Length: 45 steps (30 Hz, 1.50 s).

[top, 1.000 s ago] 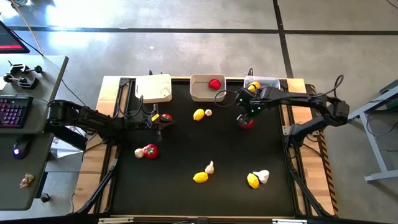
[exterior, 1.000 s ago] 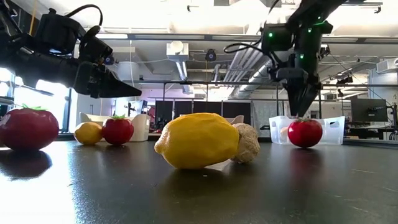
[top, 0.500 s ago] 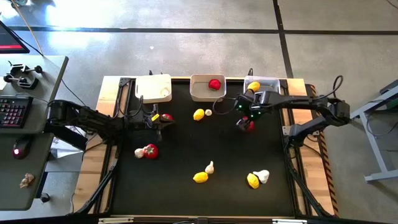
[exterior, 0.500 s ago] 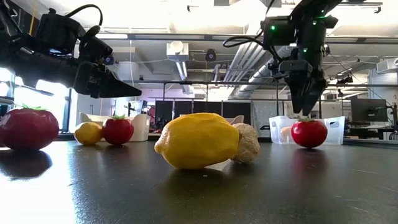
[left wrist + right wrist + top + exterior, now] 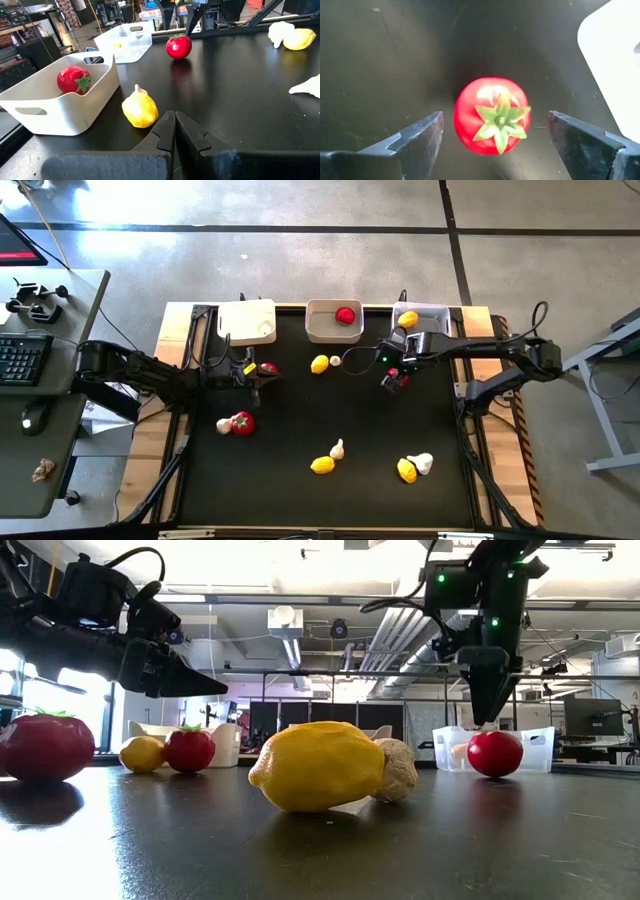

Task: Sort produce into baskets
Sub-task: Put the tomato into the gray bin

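Observation:
A red tomato with a green top sits on the black table, right of centre near the far edge. My right gripper hangs open above it, pointing down, one finger on each side and clear of it. In the low view this gripper ends just above the tomato. At the far edge stand three baskets: a white one, a greyish-white one holding a tomato, and a clear one holding a lemon. My left gripper waits shut at the left, beside another tomato.
Loose on the table are a lemon with garlic, a tomato with garlic, a lemon under garlic, and a lemon beside garlic. A desk with a keyboard stands left.
My right arm has swung a little toward the table's near edge and its gripper has rolled about its own axis above the tomato, spreading its fingers wider. The tomato has stayed on the table.

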Tool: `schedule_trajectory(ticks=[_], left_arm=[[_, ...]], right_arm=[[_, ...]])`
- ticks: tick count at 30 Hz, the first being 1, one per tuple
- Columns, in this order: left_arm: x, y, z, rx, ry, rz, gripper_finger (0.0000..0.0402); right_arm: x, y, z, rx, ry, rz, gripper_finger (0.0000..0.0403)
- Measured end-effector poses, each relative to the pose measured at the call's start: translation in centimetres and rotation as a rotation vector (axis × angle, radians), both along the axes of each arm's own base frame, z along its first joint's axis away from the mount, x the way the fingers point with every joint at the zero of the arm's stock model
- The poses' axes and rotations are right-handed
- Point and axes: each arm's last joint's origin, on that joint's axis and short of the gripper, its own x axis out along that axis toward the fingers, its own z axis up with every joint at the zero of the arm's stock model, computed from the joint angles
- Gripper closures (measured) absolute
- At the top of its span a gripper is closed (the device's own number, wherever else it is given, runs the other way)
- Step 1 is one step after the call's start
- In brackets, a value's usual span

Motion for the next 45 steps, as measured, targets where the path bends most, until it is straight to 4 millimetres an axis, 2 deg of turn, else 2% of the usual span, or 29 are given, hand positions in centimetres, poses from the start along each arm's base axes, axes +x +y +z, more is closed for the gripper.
schedule_trajectory(ticks=[10, 15, 21, 24, 30, 34, 41, 45], left_arm=[[0.0, 0.0, 0.0, -0.001, 0.001, -0.002, 0.0402], [0.0, 0.0, 0.0, -0.001, 0.002, -0.002, 0.0401], [0.0, 0.0, 0.0, -0.001, 0.002, -0.002, 0.0401], [0.0, 0.0, 0.0, -0.001, 0.0, -0.002, 0.0401], [0.0, 0.0, 0.1, 0.001, -0.007, -0.003, 0.0401], [0.0, 0.0, 0.1, 0.002, -0.013, -0.003, 0.0402], [0.0, 0.0, 0.2, 0.002, -0.016, -0.003, 0.0401], [0.0, 0.0, 0.0, -0.001, 0.001, -0.003, 0.0401]], right_arm=[[1.1, -0.6, -3.1, 0.093, 0.135, 0.022, 0.0054], [1.4, -0.6, -4.0, 0.128, 0.166, 0.036, 0.0059], [1.3, -0.6, -3.9, 0.137, 0.165, 0.034, 0.0109], [1.7, -0.7, -3.1, 0.137, 0.152, 0.034, 0.0132], [5.1, -1.7, 0.8, 0.023, -0.067, 0.058, 0.0137], [7.8, -3.3, 2.8, -0.069, -0.161, 0.112, 0.0137], [13.3, -7.7, 3.2, -0.19, -0.174, 0.177, 0.0137], [15.6, -10.3, 3.3, -0.225, -0.178, 0.194, 0.0139]])
